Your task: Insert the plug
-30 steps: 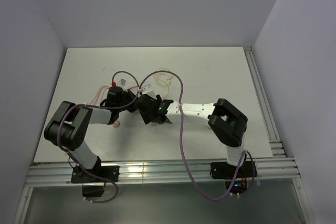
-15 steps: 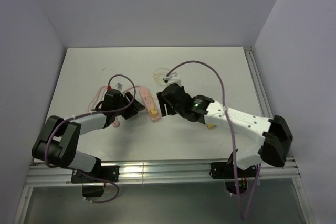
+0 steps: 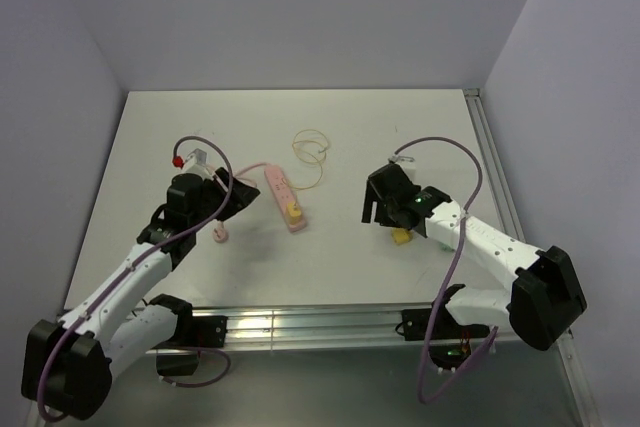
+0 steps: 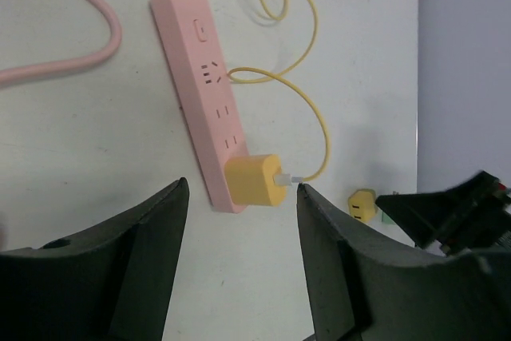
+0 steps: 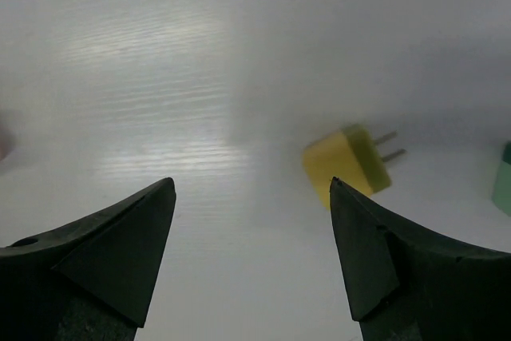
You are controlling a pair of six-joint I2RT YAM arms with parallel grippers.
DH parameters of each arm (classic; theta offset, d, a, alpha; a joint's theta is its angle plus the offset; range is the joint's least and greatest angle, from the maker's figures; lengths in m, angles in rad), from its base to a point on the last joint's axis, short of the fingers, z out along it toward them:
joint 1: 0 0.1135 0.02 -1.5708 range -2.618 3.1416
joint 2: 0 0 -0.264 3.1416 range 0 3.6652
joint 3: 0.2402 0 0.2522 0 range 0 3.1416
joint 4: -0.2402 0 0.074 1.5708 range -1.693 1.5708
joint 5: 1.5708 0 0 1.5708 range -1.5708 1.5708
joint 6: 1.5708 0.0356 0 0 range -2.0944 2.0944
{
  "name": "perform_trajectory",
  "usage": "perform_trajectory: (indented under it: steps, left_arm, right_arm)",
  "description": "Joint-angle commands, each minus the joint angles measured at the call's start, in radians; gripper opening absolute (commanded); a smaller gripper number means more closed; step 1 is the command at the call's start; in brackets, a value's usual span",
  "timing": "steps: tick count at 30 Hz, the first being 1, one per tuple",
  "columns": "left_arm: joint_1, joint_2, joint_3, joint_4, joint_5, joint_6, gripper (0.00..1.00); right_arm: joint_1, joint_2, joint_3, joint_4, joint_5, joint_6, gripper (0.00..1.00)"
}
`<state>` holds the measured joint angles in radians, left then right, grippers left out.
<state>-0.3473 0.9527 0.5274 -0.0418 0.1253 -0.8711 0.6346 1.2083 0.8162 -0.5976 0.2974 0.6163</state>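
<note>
The yellow plug (image 4: pixel 254 180) sits on the last socket at the near end of the pink power strip (image 4: pixel 206 77), its body flush against the strip's face. A thin yellow cable (image 4: pixel 315 109) leaves its side, curves back past the strip and ends in loose loops on the white tabletop (image 3: pixel 420 127) beyond it. In the top view the strip (image 3: pixel 283 202) lies at a slant near the middle of the tabletop, with the plug (image 3: pixel 293 213) at the end closest to the arms. The strip's own pink cord (image 3: pixel 238 171) runs off from the far end toward the left.

The left hand (image 3: pixel 240 202) hovers just to the left of the strip. Its wrist view shows its fingers (image 4: pixel 160 229) spread wide, framing the plugged end with nothing gripped between them.

A second yellow plug (image 3: pixel 400 237) lies loose on the tabletop well to the right of the strip, prongs bare and on its side (image 5: pixel 347 164). The right hand (image 3: pixel 380 209) is just beside it, fingers (image 5: pixel 375 253) wide apart and empty. A small green object (image 5: pixel 503 177) shows at the right edge of that wrist view; what it is cannot be told.
</note>
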Motion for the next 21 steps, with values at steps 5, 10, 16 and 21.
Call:
perform_trajectory:
  steps: [5,10,16,21]
  left_arm:
    - [-0.001,-0.123,0.037,-0.089,0.031,0.055,0.62]
    - [-0.001,-0.118,0.046,-0.076,0.059,0.06,0.62]
    - [-0.001,-0.106,0.033,-0.047,0.096,0.049,0.61]
    - [-0.001,-0.117,0.048,-0.069,0.097,0.064,0.62]
  right_arm:
    - [-0.156,-0.029,-0.077,-0.076,-0.01,0.144,0.99]
    - [-0.197,-0.065,-0.117,-0.102,-0.009,0.259,1.0]
    - [-0.208,-0.042,-0.114,-0.163,0.008,0.456,0.96]
    - [-0.208,-0.044,-0.109,-0.156,0.065,0.551,0.87]
